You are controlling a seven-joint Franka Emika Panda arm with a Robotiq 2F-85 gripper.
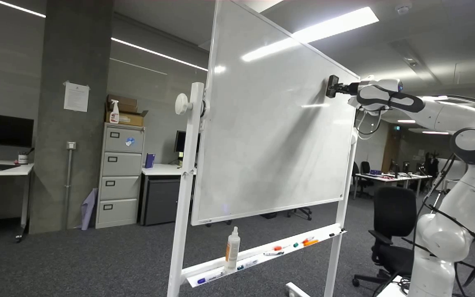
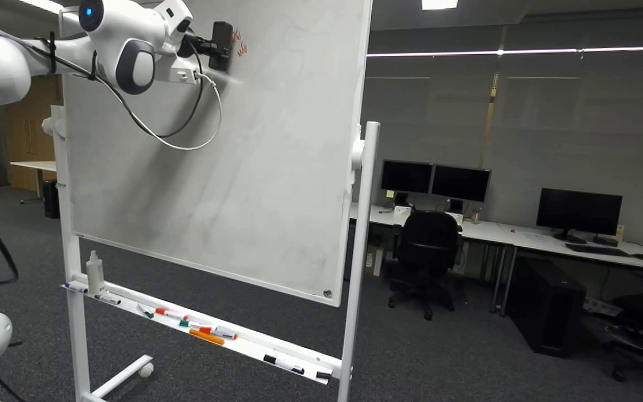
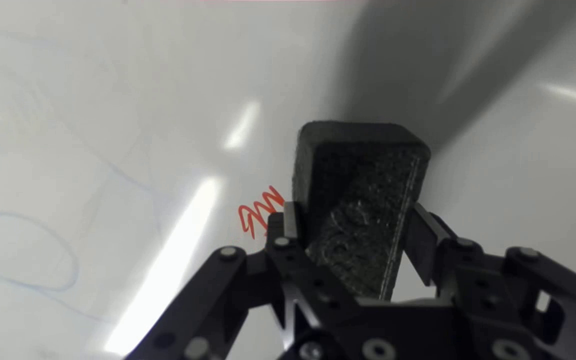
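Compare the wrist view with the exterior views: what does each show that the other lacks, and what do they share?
Wrist view only: pale scuffs on the near face of the black eraser-like block, between the fingers.
Exterior views only: the tray with markers and a bottle, an office chair, and the robot arm.
Shared: the whiteboard and the block held in the gripper; red marks show in the wrist view and in an exterior view.

We're logging a glossy white arm [image 1: 474, 187], all rounded shapes. We're seeing a black gripper [image 3: 357, 225] with silver screws [image 3: 310, 351] showing. Behind the gripper we're noting dark-grey, pale-centred joint caps [image 1: 474, 145] plus a glowing blue light [image 2: 89, 11]. Below the gripper, a black cable [image 2: 176, 133] and a white cable [image 2: 187, 148] are looping; black ties [image 2: 52, 53] are banding the arm.
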